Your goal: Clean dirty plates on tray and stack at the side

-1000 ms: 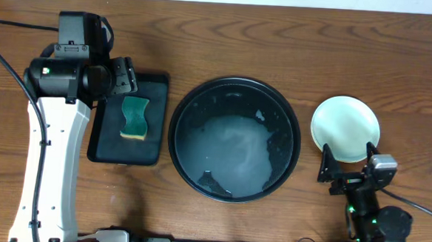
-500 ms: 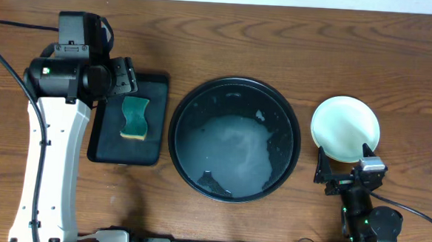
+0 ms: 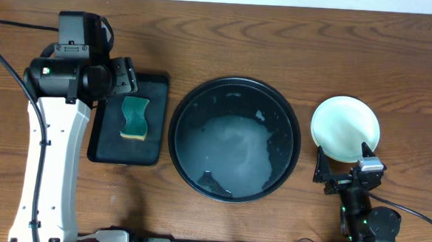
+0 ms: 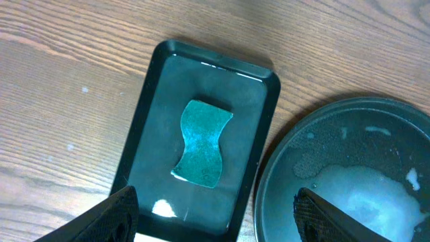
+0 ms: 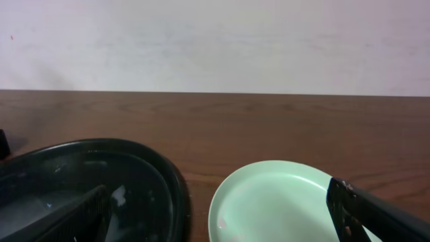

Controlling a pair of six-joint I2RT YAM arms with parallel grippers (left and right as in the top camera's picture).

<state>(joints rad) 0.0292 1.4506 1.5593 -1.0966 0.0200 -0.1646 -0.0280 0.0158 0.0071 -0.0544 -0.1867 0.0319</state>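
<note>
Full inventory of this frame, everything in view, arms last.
Round tray: 1, black, table centre, cloudy soapy water inside, no plate in it.
Rectangular tray: 1, black, left of the round tray.
Sponge: 1, green, lying in the rectangular tray.
Plate: 1 visible, pale mint, on the table right of the round tray; any beneath cannot be told.
Table: 1, dark-brown wood grain.
Left gripper: 1, black, open, above the rectangular tray.
Right gripper: 1, black, open, at the plate's near edge.
</note>
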